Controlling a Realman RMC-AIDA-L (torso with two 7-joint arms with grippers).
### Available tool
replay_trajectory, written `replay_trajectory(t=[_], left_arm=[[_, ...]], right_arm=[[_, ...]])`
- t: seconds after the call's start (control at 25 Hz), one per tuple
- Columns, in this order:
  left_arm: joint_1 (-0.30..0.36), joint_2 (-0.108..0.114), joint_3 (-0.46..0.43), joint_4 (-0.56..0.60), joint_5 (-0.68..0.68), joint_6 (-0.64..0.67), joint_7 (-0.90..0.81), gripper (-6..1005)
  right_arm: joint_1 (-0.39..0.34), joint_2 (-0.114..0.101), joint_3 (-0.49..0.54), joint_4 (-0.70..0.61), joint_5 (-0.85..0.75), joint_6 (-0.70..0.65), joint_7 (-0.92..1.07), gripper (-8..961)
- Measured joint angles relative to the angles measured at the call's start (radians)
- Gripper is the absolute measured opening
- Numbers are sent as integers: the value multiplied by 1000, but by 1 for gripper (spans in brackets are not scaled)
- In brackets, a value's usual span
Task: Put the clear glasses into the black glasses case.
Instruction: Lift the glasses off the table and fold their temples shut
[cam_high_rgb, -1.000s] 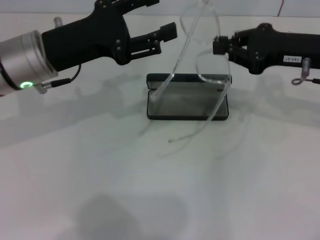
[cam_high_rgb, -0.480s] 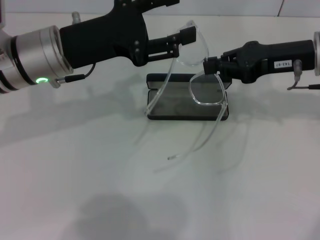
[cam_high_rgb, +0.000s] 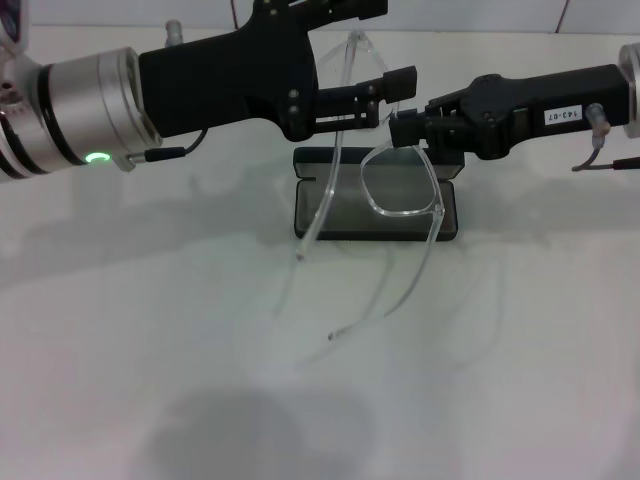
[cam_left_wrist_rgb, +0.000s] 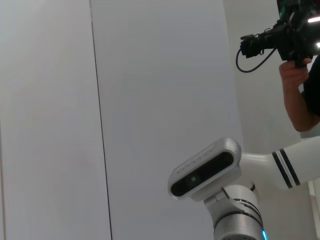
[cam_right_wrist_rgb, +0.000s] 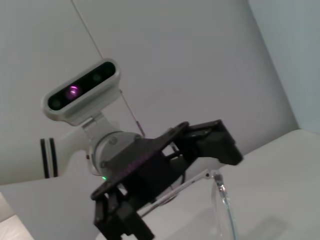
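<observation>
Right claw (cam_high_rgb: 405, 126): arm stretched level from 3 o'clock, tips pinched on the clear glasses (cam_high_rgb: 400, 185) at the lens bridge. Left claw (cam_high_rgb: 385, 60): arm reaching in from 9 o'clock, fingers spread around the upper lens. Glasses hang tilted above the black glasses case (cam_high_rgb: 377, 208), which lies open on the white worktop (cam_high_rgb: 300, 380), arms trailing toward 6 o'clock.

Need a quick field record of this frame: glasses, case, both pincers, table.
glasses: clear glasses held in the air over the case, arms hanging down toward the table
case: black glasses case open on the table, grey lining showing, nothing lying in it
left pincer: left pincer at the glasses' upper lens; open, not gripping
right pincer: right pincer shut on the glasses near the bridge
table: white table
task status: glasses not yet in the case
</observation>
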Motion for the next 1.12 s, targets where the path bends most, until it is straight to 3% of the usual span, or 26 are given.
replay_trajectory(t=[0.48,0.8,1.12], left_arm=[[7,-7,0,4,1,8,15,803],[10,-4,-5,7,-7,48,10,802],[-1,-7,-3,8,-2,42,12,802]], right_arm=[[0,1,3,2,6,-44,40,63],[-15,-26,30,3,1,-55,55,66],[-16,-34,29,4,4,-110,59,69]])
